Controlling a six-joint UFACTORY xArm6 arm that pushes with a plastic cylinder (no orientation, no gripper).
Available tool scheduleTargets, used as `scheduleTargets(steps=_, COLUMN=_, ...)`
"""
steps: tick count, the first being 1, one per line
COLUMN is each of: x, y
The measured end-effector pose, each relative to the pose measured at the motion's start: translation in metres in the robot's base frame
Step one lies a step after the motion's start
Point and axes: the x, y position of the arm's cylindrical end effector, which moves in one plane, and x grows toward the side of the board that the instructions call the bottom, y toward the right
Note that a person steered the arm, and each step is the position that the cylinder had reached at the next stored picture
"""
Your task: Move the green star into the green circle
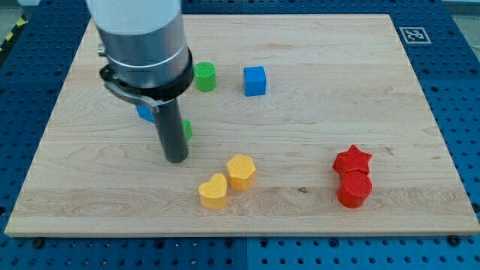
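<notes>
Green star (187, 129) mostly hidden behind my tip (175, 159), on wooden board (315, 127) w/ blue pegboard (450, 67) surround.

We see a blue cube (255, 80) toward the top of the wooden bench (315, 45); a yellow heart (214, 191) and a yellow hexagon (241, 172) sit just beside each other near the bottom; at the view's right, a red star (352, 160) touches a red cylinder (354, 188) below it; another blue block (145, 113) is partly hidden.
</notes>
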Motion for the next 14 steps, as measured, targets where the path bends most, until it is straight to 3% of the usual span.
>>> scheduleTargets(steps=2, x=-0.002, y=-0.025)
scheduleTargets(steps=4, x=-0.034, y=-0.025)
scheduleTargets(steps=6, x=-0.039, y=0.021)
scheduleTargets(steps=9, x=-0.079, y=0.037)
scheduleTargets(steps=12, x=-0.070, y=0.072)
scheduleTargets(steps=14, x=-0.091, y=0.079)
